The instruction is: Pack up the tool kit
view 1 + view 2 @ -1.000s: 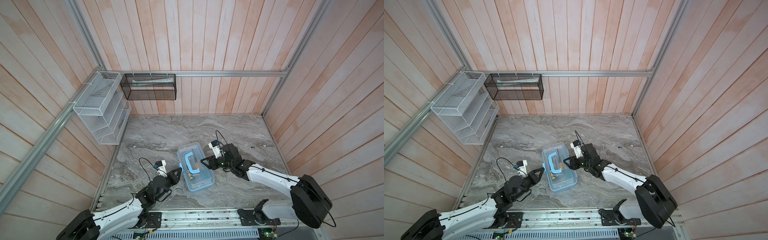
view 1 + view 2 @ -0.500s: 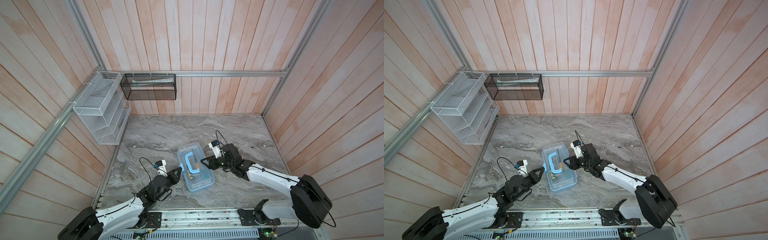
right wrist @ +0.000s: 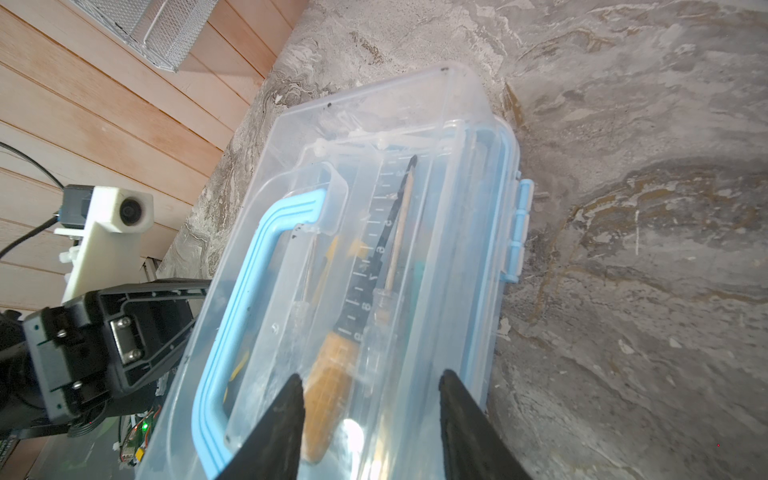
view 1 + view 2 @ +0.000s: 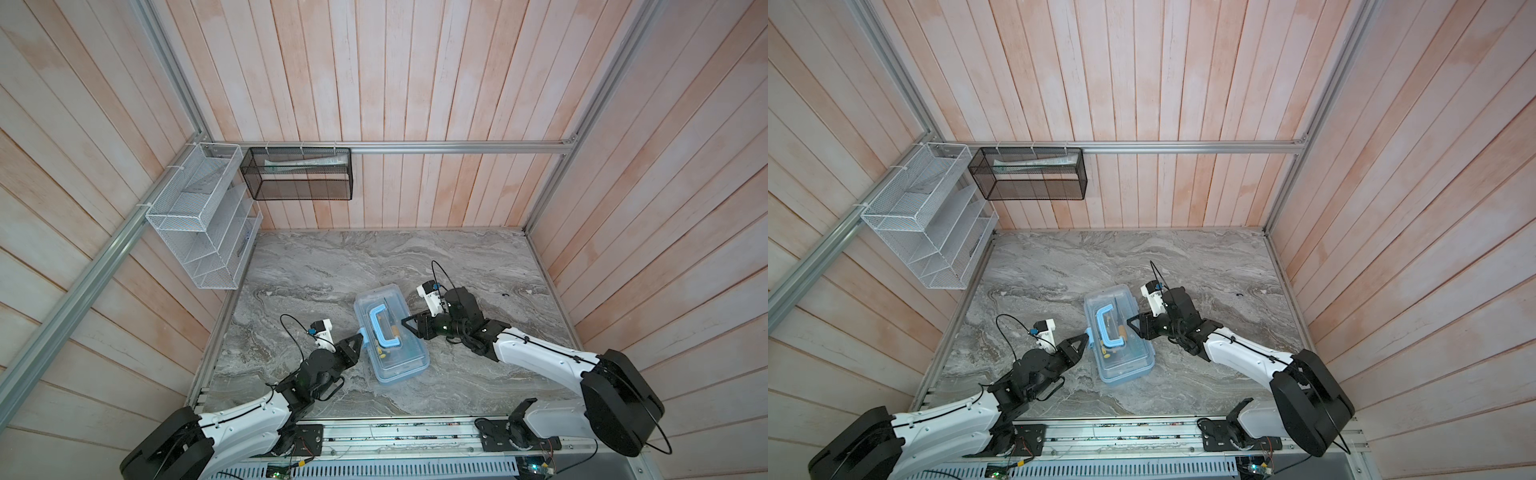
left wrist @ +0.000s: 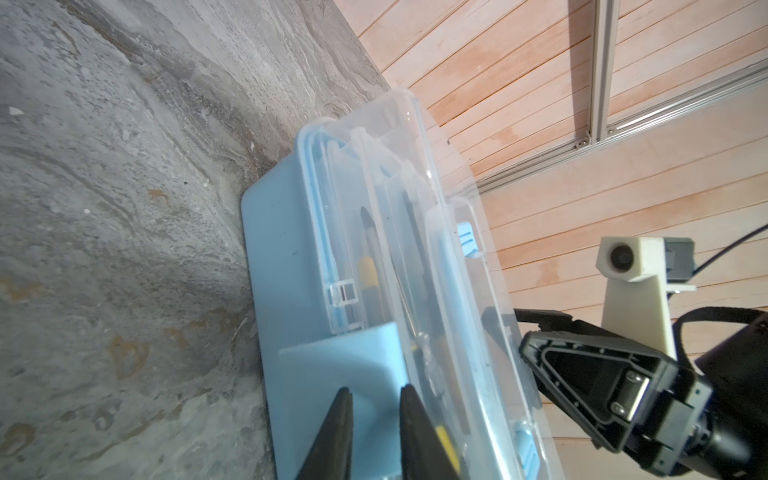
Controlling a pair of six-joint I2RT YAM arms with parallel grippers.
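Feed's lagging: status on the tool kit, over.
Left hand nearly shut, tips at side latch. Right hand open over lid. Tool kit lid down, tools inside. Nothing blocking.

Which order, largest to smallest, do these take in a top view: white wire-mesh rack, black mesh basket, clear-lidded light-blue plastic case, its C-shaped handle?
1. White wire-mesh rack
2. Black mesh basket and clear-lidded light-blue plastic case: too alike to rank
3. Light-blue C-shaped handle

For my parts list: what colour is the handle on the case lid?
The handle is light blue, clearest in the right wrist view.
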